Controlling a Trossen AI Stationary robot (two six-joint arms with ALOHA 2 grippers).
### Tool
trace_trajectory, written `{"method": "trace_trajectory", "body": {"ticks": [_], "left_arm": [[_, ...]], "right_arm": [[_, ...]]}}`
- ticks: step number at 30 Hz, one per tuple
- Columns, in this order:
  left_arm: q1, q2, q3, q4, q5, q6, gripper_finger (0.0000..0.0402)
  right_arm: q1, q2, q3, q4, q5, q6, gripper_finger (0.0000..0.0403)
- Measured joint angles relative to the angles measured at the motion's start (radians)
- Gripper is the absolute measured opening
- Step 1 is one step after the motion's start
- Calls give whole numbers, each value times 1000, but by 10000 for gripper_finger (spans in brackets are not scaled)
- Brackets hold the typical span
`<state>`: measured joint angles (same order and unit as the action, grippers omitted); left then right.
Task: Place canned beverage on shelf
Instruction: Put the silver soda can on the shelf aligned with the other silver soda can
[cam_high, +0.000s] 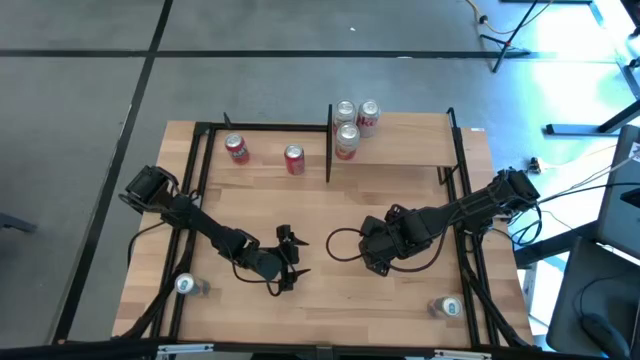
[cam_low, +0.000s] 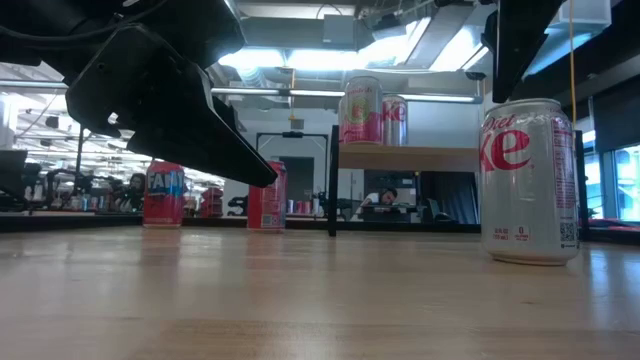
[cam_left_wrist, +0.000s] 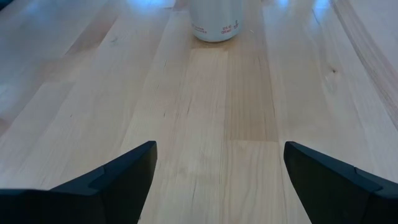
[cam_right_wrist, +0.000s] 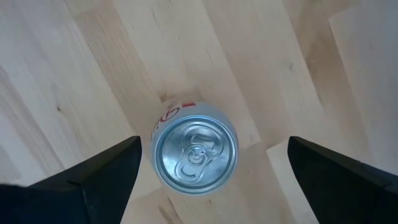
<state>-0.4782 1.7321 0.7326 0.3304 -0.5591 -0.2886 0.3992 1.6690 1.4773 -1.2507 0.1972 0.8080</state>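
Observation:
A silver Diet Coke can (cam_right_wrist: 195, 155) stands upright on the tabletop, also seen as the Diet Coke can (cam_low: 527, 180) in the low view. My right gripper (cam_high: 376, 256) hangs open above it, pointing down, one finger on each side of the can's top and clear of it. My left gripper (cam_high: 292, 260) stands open and low over the table to the can's left, facing it, with nothing between its fingers. The shelf (cam_high: 400, 152) at the far right carries three upright cans (cam_high: 347, 140).
Two red cans (cam_high: 237, 150) (cam_high: 294, 160) stand on the table at the far left, beside the shelf's black post (cam_high: 329, 140). One can (cam_high: 186, 286) stands near the front left, another (cam_high: 447, 307) near the front right. Bare wood lies between the arms.

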Motion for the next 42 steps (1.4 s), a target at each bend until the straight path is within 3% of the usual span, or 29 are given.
{"method": "trace_trajectory", "body": {"ticks": [18,22,28,34,42], "left_arm": [[0,0,0,7,-1,3,346],[0,0,0,7,-1,3,346],[0,0,0,8,-1,4,346],[1,0,0,7,-6,4,346],[2,0,0,7,-6,4,346]], "right_arm": [[-9,8,-151,155,-68,-41,387],[-7,7,-186,184,-87,-114,364],[-7,6,-206,222,-113,-334,262],[-7,8,-191,257,-119,-704,262],[0,9,-144,385,-148,-867,262]]}}
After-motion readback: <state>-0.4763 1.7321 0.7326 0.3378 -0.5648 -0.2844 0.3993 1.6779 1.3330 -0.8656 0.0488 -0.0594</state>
